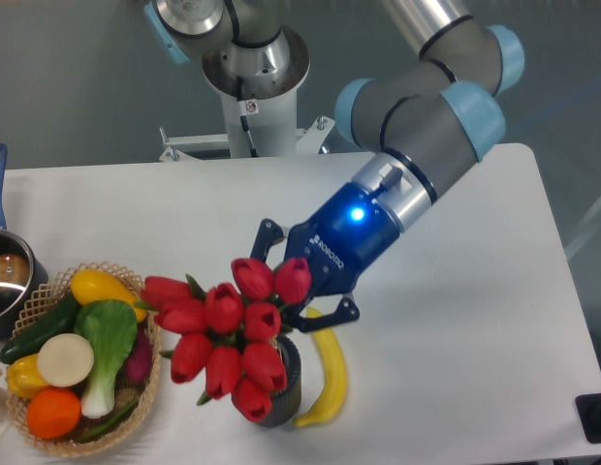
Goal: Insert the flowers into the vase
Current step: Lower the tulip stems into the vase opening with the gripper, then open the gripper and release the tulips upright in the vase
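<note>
The gripper (pixel 299 283) is closed on the stems of the flowers (pixel 223 334), its dark fingers reaching in from the upper right behind the topmost buds. The bunch of red tulips hangs tilted, buds fanned out toward the front left, and it covers most of the vase (pixel 283 380) near the tabletop's front edge. Only the right side of the vase's dark ribbed wall and a bit of its rim show past the blooms; the stem ends seem to be at or in the mouth, but the buds hide that spot, so I cannot tell for certain.

A yellow banana (pixel 328 373) lies just beside the vase on its right, curving toward the front edge. At the front left corner of the tabletop (pixel 456 291) sits a wicker basket (pixel 153 363) holding vegetables and fruit, the flowers' leftmost buds just beside its rim. A metal pot with blue handle (pixel 4 281) stands at the left edge
</note>
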